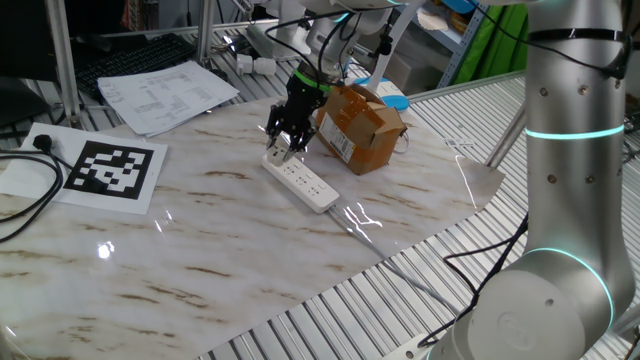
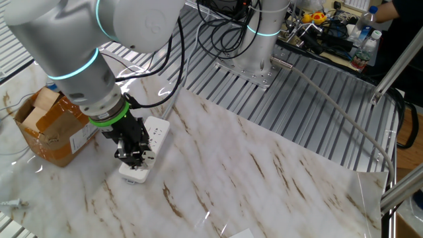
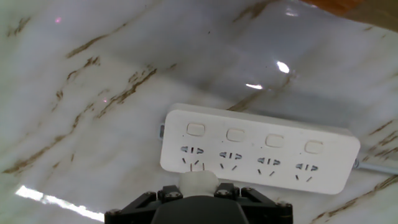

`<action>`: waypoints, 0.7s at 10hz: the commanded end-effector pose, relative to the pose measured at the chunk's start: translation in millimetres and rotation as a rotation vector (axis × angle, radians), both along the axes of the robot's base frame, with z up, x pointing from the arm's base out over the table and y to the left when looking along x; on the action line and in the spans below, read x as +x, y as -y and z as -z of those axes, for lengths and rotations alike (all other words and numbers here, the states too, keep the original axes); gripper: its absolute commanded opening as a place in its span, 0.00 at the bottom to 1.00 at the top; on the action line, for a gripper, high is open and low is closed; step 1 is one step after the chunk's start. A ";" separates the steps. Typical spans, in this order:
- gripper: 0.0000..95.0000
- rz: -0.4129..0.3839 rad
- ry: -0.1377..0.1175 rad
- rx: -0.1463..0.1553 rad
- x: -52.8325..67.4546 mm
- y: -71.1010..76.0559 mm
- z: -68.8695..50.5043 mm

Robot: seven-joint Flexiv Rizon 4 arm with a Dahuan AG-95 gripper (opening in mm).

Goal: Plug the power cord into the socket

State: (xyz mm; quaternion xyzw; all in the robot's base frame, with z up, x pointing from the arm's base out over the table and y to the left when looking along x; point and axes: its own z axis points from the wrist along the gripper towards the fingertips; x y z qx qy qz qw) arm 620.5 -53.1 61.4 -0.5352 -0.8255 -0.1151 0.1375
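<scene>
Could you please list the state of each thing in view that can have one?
Plug: held in the gripper's jaws, right at the power strip's end outlet; whether it is fully seated cannot be told.
Gripper: jaws closed on the plug, pointing steeply down.
Power strip: lying flat on the table, its other three outlets empty.
Cardboard box: flaps partly open, resting beside the strip.

bright even overhead light, glare spots on glossy marble table [image 3: 93, 143], sharp focus

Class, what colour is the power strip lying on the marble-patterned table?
White, the power strip with its four buttons; it shows best in the hand view.
</scene>
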 end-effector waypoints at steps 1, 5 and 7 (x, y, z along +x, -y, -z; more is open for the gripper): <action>0.00 -0.002 0.006 0.000 -1.2 0.8 -0.1; 0.00 0.014 0.009 0.007 1.4 3.7 0.6; 0.00 0.004 0.018 0.006 2.3 4.7 1.0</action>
